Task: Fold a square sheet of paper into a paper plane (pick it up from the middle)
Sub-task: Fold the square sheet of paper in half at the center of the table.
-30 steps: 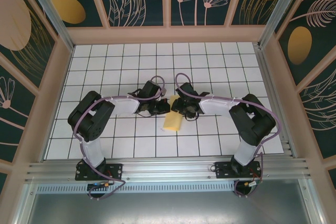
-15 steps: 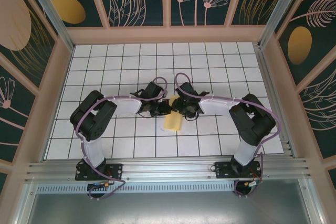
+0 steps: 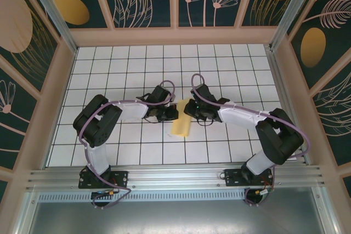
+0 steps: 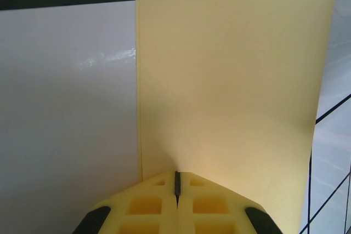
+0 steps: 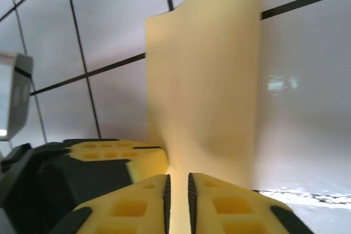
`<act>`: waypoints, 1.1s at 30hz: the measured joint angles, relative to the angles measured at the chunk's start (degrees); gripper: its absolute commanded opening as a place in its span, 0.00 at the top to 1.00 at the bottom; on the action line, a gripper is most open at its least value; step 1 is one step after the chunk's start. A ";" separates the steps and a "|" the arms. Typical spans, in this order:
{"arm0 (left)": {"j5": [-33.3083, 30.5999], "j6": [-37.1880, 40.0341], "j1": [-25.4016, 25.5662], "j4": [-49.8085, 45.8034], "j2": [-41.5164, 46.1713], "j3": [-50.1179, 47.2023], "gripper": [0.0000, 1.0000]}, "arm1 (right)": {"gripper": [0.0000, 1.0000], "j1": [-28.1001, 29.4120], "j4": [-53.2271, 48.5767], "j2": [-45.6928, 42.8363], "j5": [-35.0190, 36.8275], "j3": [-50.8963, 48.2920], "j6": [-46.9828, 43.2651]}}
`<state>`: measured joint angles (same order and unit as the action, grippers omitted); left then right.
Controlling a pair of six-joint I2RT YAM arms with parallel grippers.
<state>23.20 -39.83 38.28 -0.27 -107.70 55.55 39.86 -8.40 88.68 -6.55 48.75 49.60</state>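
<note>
The square sheet of paper point(image 3: 181, 125) is a folded yellow strip about one tile wide, stretching from beyond the two grippers toward the near side. My left gripper point(image 3: 174, 113) holds its left edge near the middle. In the left wrist view the pads point(image 4: 177, 182) are pressed together on the paper's edge point(image 4: 230, 69). My right gripper point(image 3: 188, 111) hovers over its middle from the right. In the right wrist view its jaws point(image 5: 178, 190) stand a narrow slit apart with the paper point(image 5: 208, 69) running between them. The left gripper's yellow fingers point(image 5: 118, 154) sit just beside.
The white grid table point(image 3: 109, 80) stretches around the arms, inside wooden-framed walls point(image 3: 60, 86). An aluminium rail point(image 3: 175, 176) runs along the near edge by both arm bases.
The right gripper has narrowed from about half open and risen above the paper's middle. The right arm's elbow swung out to the right. The left gripper stayed shut on the paper.
</note>
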 measured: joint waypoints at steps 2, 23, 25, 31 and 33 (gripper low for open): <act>-0.04 0.20 0.00 -0.02 -0.04 0.04 0.98 | 0.85 -0.02 1.03 0.28 -1.05 -0.07 -0.15; -0.13 0.44 0.00 -0.44 -0.31 0.39 0.98 | 0.82 -1.57 7.63 5.64 -3.87 -6.32 -0.15; -0.13 0.44 0.00 -0.44 -0.31 0.39 0.98 | 0.81 -1.57 7.67 5.33 -3.89 -6.36 -0.17; -0.13 0.46 0.00 -0.44 -0.31 0.39 0.98 | 0.82 -1.33 7.34 1.84 -5.44 -6.49 -1.27; -0.11 0.46 0.00 -0.44 -0.31 0.39 0.98 | 0.82 -0.81 7.52 0.42 -6.38 -6.49 -1.31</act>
<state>23.09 -39.38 38.28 -0.71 -108.01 55.94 39.05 -0.89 89.10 -12.93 42.26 48.29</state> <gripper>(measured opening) 0.053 0.181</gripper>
